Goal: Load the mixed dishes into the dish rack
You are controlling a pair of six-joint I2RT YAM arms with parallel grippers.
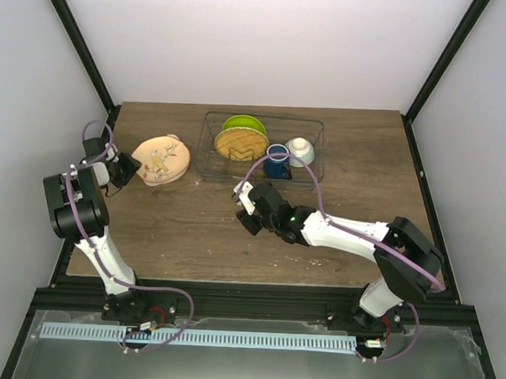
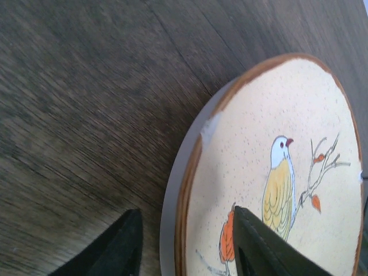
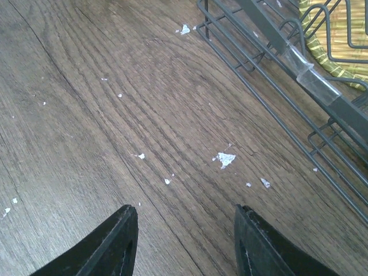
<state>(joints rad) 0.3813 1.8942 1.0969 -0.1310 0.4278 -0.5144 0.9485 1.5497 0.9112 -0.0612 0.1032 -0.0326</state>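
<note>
One dish is left to load: at the left, the beige patterned plate (image 1: 160, 159) sits on the table (image 1: 192, 229), and our left gripper (image 2: 186, 210) straddles its rim, jaws apart, not yet pinching. Further right, our right gripper (image 3: 184, 241) hangs empty with jaws apart, near the dish rack (image 1: 208, 150). The rack already holds the lime-green plate (image 1: 243, 123), tan woven-look plate (image 1: 241, 144), small dark blue mug (image 1: 277, 163) and pale mint bowl (image 1: 301, 150).

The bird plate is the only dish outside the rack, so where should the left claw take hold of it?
Grip the beige patterned plate by its brown rim on the edge nearest the left claw, coming from the left. It lies face up and looks too wide to span, but the thin rim fits between the jaws, which straddle it now.
</note>
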